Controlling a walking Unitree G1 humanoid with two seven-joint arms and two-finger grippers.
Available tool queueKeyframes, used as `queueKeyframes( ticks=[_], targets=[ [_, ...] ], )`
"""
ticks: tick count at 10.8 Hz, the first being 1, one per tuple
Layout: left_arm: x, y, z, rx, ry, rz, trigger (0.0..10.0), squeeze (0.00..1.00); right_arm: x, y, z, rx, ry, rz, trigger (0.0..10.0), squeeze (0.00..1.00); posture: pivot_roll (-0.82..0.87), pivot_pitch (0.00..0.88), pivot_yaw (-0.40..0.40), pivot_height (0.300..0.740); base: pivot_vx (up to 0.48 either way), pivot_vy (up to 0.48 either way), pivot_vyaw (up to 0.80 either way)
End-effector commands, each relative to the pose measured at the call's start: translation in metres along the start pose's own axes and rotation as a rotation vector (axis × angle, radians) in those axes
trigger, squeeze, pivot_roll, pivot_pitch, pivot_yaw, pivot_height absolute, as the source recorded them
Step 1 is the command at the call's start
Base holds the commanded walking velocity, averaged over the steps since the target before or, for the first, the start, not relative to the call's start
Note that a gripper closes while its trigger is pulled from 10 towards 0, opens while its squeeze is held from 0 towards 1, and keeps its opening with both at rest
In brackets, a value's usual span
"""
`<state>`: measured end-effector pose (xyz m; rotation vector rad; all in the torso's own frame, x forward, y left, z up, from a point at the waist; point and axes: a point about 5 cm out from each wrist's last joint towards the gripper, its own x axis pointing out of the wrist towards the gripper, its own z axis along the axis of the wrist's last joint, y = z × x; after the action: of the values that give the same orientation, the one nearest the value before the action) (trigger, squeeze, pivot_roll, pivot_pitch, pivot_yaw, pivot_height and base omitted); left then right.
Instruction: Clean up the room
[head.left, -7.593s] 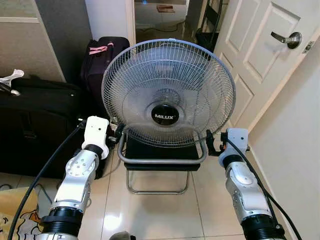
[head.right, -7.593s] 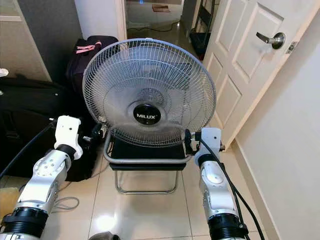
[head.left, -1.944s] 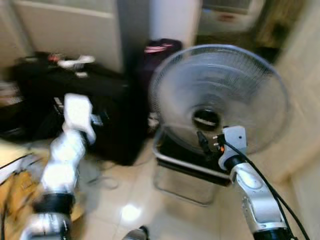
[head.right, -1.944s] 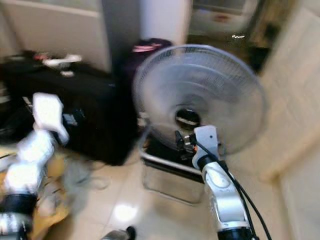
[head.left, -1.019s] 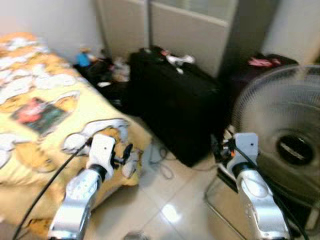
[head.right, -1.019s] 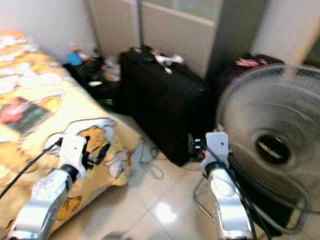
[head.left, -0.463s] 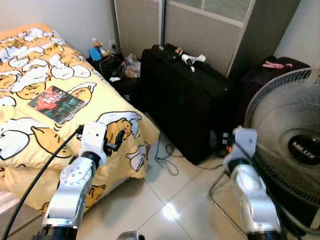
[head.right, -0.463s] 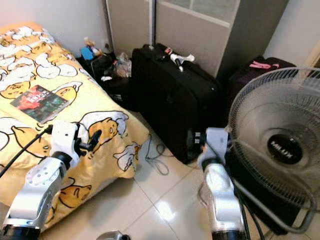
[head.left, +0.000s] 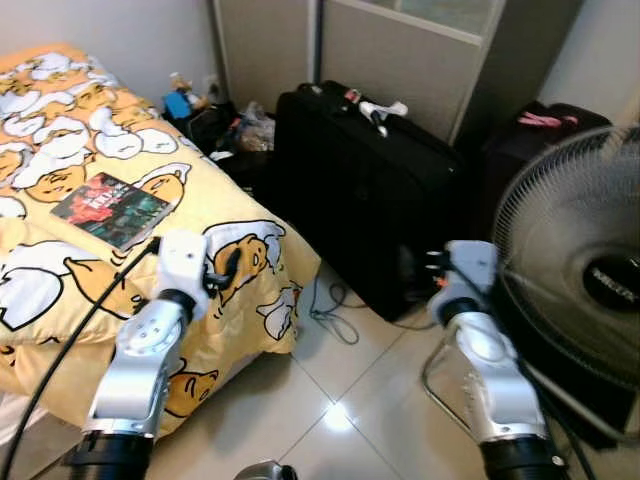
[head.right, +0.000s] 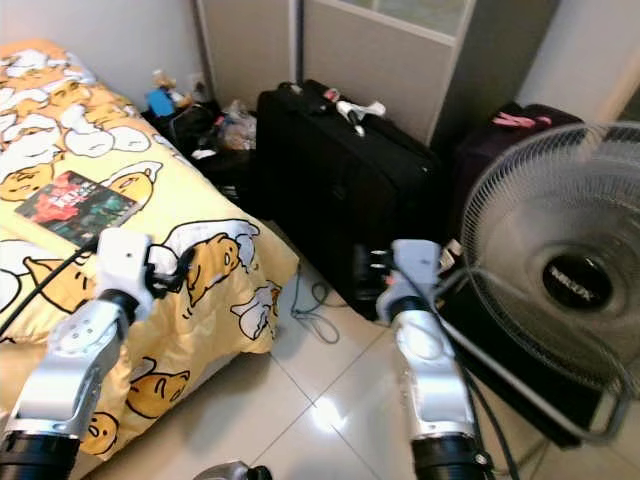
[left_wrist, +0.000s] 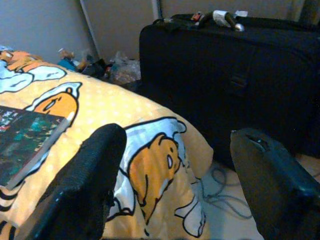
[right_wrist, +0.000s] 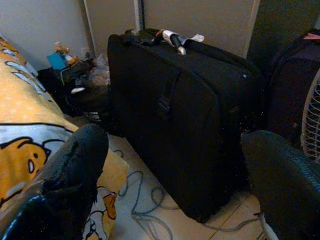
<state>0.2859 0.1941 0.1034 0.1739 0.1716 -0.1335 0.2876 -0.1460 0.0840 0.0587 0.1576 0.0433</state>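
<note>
A bed with a yellow egg-print blanket (head.left: 60, 150) stands on the left, and a dark book (head.left: 110, 208) lies flat on it. My left gripper (head.left: 230, 268) is raised over the blanket's corner, open and holding nothing. My right gripper (head.left: 428, 265) hovers in front of the big black suitcase (head.left: 370, 190), open and empty, just left of the floor fan (head.left: 590, 270). A pile of small clutter (head.left: 215, 125) sits on the floor in the corner between bed and suitcase.
A white-tagged handle (head.left: 380, 108) lies on top of the suitcase. A dark purple bag (head.left: 545, 130) stands behind the fan. A loose cable (head.left: 330, 315) curls on the tiled floor (head.left: 330, 410) between bed and suitcase. Grey wardrobe doors (head.left: 400, 50) close the back.
The camera has swung left, from facing the fan and door to facing the bed and suitcase. Both grippers have left the fan's frame. Over the last half second the view shifted only slightly.
</note>
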Motion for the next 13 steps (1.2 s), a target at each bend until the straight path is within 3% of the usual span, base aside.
queueKeyframes(
  ticks=[1, 3, 5, 9, 11, 13],
  targets=[
    [-0.001, -0.003, -0.004, -0.016, 0.023, 0.005, 10.0, 0.0, 0.0, -0.006, -0.001, -0.006, 0.019, -0.013, 10.0, 0.0, 0.05, 0.0, 0.028, 0.74, 0.0, 0.322, 0.0],
    [-0.013, 0.004, -0.012, -0.054, 0.048, 0.087, 10.0, 0.0, -0.013, -0.017, -0.007, 0.014, 0.044, -0.063, 10.0, 0.0, 0.07, 0.0, -0.009, 0.74, 0.0, 0.313, 0.0],
    [-0.021, 0.006, -0.012, -0.044, 0.04, 0.102, 10.0, 0.0, -0.02, -0.017, -0.015, 0.024, 0.06, -0.05, 10.0, 0.0, 0.09, 0.0, -0.007, 0.74, 0.0, 0.302, 0.0],
    [-0.025, 0.01, -0.011, -0.032, 0.039, 0.135, 10.0, 0.0, -0.017, -0.01, -0.005, -0.034, 0.028, -0.032, 10.0, 0.0, 0.1, 0.0, -0.014, 0.74, 0.0, 0.314, 0.0],
    [-0.023, 0.005, -0.01, -0.036, 0.031, 0.128, 10.0, 0.0, -0.017, -0.009, -0.001, -0.056, 0.014, -0.01, 10.0, 0.0, 0.09, 0.0, -0.018, 0.74, 0.0, 0.315, 0.0],
    [-0.022, 0.004, -0.008, -0.038, 0.024, 0.13, 10.0, 0.0, -0.017, -0.006, 0.003, -0.07, -0.004, 0.026, 10.0, 0.0, 0.09, 0.0, -0.018, 0.74, 0.0, 0.313, 0.71]
  ],
)
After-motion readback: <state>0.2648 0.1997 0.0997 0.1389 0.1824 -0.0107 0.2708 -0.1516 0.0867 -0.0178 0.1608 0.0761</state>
